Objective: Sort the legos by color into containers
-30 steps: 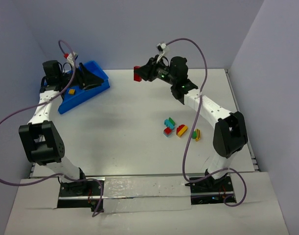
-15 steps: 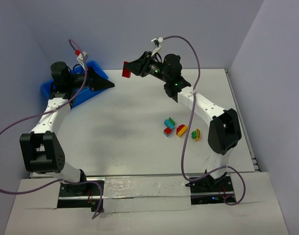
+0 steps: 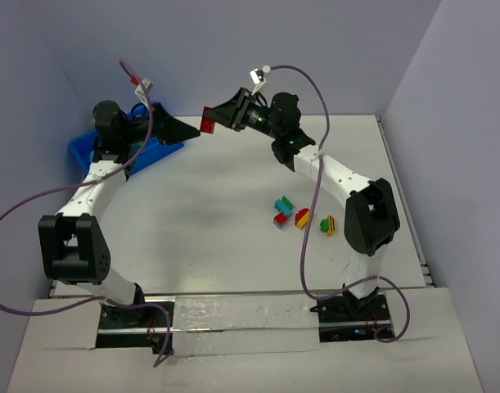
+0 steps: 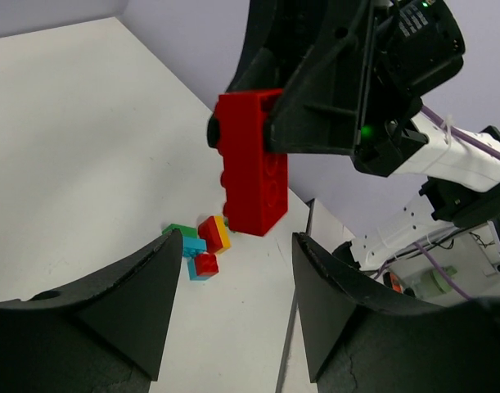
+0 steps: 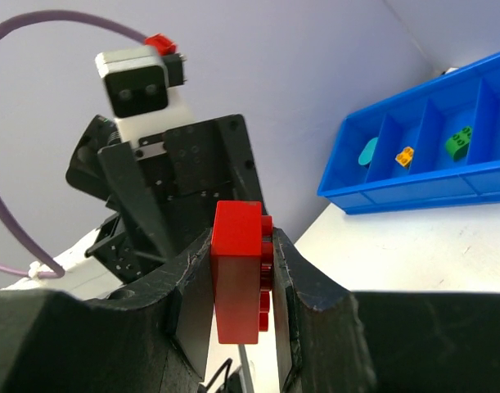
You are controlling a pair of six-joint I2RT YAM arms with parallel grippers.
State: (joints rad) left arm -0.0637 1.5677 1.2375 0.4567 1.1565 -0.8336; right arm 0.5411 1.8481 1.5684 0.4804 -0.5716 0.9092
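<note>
My right gripper (image 3: 210,122) is shut on a red lego brick (image 3: 207,124), held in the air above the table's far left. The right wrist view shows that brick (image 5: 237,278) clamped upright between the two fingers. My left gripper (image 3: 189,131) points at it tip to tip, open. From the left wrist the red brick (image 4: 251,164) hangs just beyond my spread fingertips (image 4: 139,286), with nothing between them. The blue container (image 3: 79,150) lies behind the left arm; its compartments (image 5: 430,155) hold a teal (image 5: 368,151), a yellow (image 5: 406,154) and a green brick (image 5: 457,141).
Several loose legos lie at the right middle of the table: a teal-green one (image 3: 282,203), a red-teal one (image 3: 280,219), a red-yellow one (image 3: 303,217) and a striped one (image 3: 330,225). Purple cables arc over both arms. Walls close in at the back and sides.
The left gripper swung right, away from the container, and its jaws narrowed slightly. The right gripper carried the red brick further left, so the two grippers now meet.
</note>
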